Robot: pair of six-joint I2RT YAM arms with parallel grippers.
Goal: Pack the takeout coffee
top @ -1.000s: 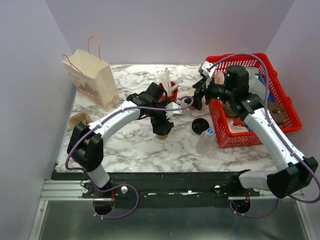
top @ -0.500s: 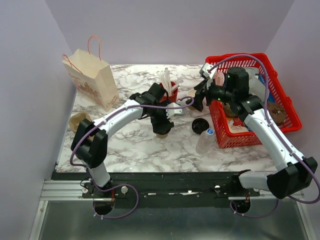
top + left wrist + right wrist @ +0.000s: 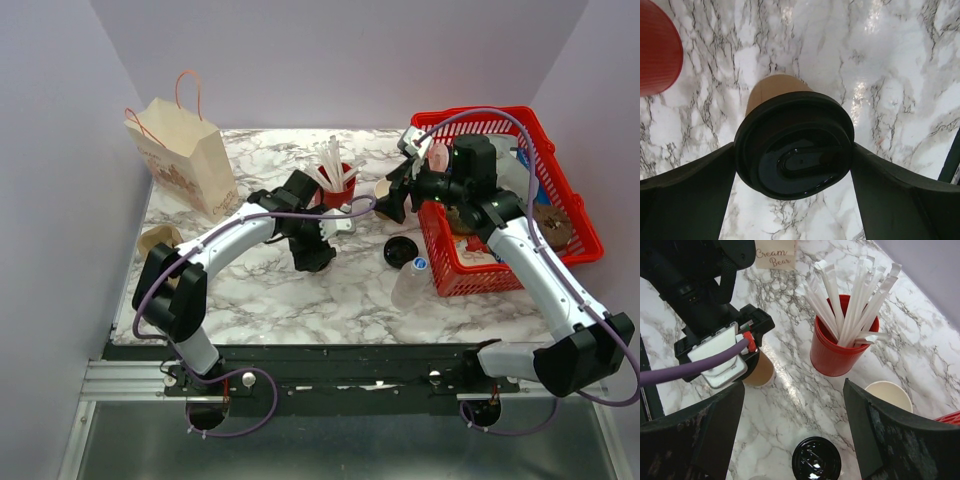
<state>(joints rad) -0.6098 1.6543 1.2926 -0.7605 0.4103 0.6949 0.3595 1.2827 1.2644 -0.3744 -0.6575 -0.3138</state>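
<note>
Left gripper (image 3: 313,256) hangs over the middle of the white-and-grey marble tabletop (image 3: 300,300), its jaws spread wide. In the left wrist view its black fingers (image 3: 690,195) flank the takeout coffee (image 3: 795,150), a small tan kraft-paper cup with a round black plastic lid, one at each side of the lid's rim. Whether they press on it I cannot tell; the cup stands upright on the marble.

At the upper left of the top view stands a tan paper bag with pink cord handles (image 3: 185,160), probably where the coffee goes, well apart from the cup. Behind and slightly right of the cup is a red ribbed plastic cup of white wrapped straws (image 3: 837,350). Further right, the right gripper (image 3: 392,197) hovers with its jaws wide and holds nothing.

The cup is likely light, with a soft wall that would buckle under a hard squeeze. The lid looks stiff but slick, and may pop off if it alone bears the load. Best to grip the wall just below the lid, gently, and keep the cup upright.
</note>
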